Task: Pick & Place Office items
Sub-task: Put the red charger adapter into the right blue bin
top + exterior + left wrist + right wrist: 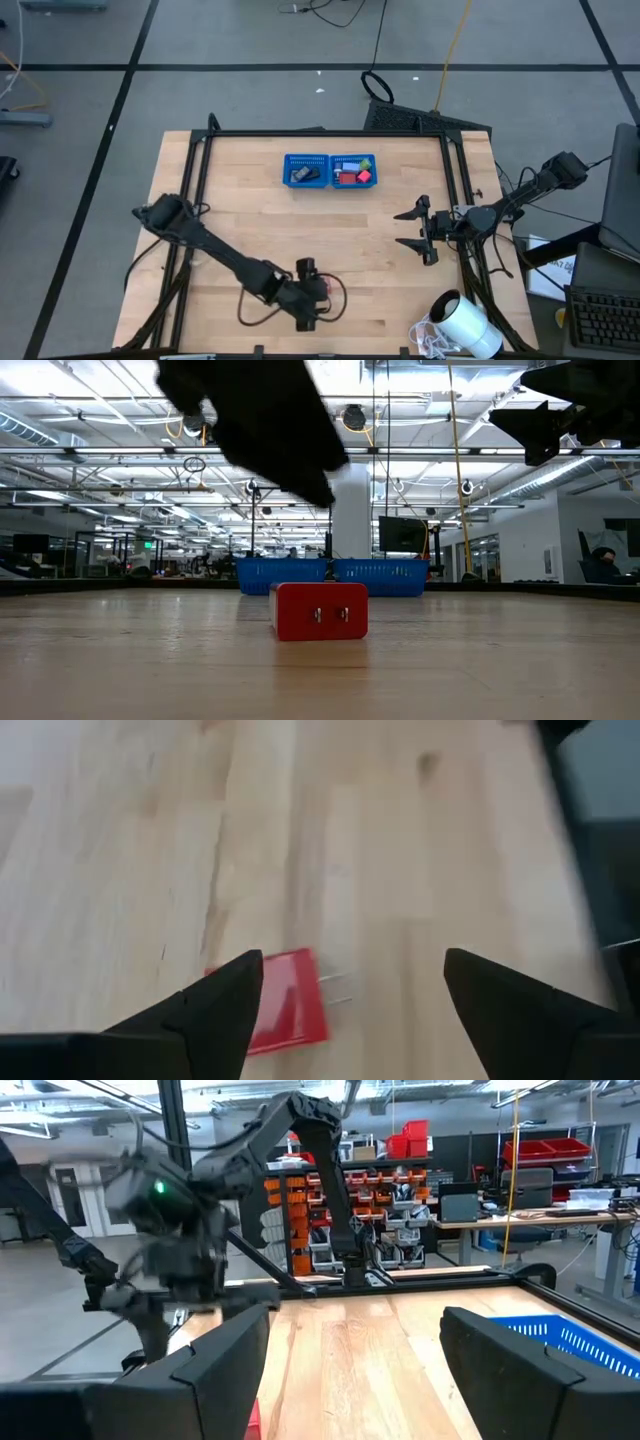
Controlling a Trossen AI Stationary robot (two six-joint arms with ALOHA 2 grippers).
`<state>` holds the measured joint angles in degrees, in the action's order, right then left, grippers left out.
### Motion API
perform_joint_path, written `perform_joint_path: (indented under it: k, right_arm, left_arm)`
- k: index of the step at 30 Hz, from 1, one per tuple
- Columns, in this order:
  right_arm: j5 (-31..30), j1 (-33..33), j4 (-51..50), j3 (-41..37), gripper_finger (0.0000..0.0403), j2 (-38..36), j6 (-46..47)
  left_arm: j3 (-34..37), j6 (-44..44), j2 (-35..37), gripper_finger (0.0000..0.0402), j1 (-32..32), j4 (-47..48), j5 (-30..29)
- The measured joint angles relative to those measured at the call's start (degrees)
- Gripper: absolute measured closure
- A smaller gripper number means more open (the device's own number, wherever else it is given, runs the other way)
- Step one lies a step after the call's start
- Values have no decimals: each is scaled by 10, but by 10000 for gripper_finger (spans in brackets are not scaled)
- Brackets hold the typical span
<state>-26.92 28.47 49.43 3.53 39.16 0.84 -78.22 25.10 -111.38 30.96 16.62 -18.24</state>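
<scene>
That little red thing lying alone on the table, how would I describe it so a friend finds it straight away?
Start at the wooden table, then go to its near edge, far from the blue mesh tray. Under the left claw, open above it, lies a small red block. Two metal prongs stick out of one side, and it lies alone on bare wood.

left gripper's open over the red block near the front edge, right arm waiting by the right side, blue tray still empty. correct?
One error: the blue mesh tray is not empty; the high view shows dark and red pieces in its compartments. The rest holds: the left gripper is open above the red block, and the right gripper waits at the right.
</scene>
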Motion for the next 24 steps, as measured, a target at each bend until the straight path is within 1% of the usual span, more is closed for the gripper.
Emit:
perform_joint_path:
  k: [3,8,12,15,18,24]
  right_arm:
    - [0,0,-1,0,121,0,0]
    - [0,0,0,0,121,0,0]
    - [0,0,0,0,121,0,0]
    - [0,0,-1,0,121,0,0]
    - [0,0,-1,0,121,0,0]
    - [0,0,-5,0,121,0,0]
  left_arm:
    - [0,7,-24,86,-13,8,-13]
    - [0,24,-37,94,-38,33,-20]
    - [0,52,-43,100,-53,44,-5]
    - [0,72,-53,99,-58,40,29]
    - [-1,73,-57,95,-58,38,56]
    - [1,65,-63,98,-52,32,48]
